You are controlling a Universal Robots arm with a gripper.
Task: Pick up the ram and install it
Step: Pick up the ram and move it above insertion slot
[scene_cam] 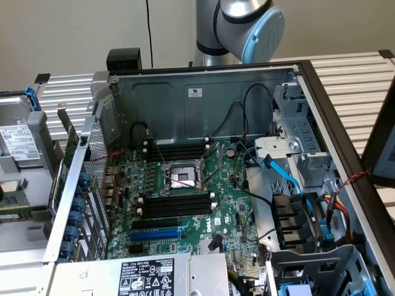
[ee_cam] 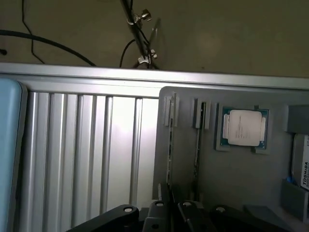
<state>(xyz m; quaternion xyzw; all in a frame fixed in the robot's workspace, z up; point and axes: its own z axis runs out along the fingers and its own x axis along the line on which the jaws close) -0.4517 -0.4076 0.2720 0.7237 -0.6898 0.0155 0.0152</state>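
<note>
One computer case [scene_cam: 203, 98]: open box of grey sheet steel, lying on its side on the table, inside facing up.
One table [ee_cam: 87, 154]: ribbed aluminium slats with a dull metal sheen.
One arm [scene_cam: 247, 24]: smooth grey tubular joint with a round pale-blue cap, behind the case's far wall.
One motherboard [scene_cam: 228, 197]: flat green board on the case floor, crossed by black cables.
One tray [ee_cam: 241, 188]: matte grey, moulded with square pockets and narrow grooves; rests on the table, right beside the case.
Two memory-slot banks [scene_cam: 176, 205]: long black slots with white end clips, one bank on each side of the socket.
One expansion slot [scene_cam: 154, 234]: long and blue, just beside the nearer bank.
One gripper [ee_cam: 172, 203]: black linkage bars with bright pivot screws, drawn in narrow and clamped on one end of the ram.
The ram [ee_cam: 170, 145]: thin, long stick standing on edge in a tray groove, seen edge-on.
One second stick [ee_cam: 197, 145]: same shape, in the next groove, between the ram and the processor.
One socket [scene_cam: 179, 177]: square, with a bright metal frame, at mid-board.
One processor [ee_cam: 244, 128]: square, pale metal lid with a green rim, seated in a tray pocket.
</note>
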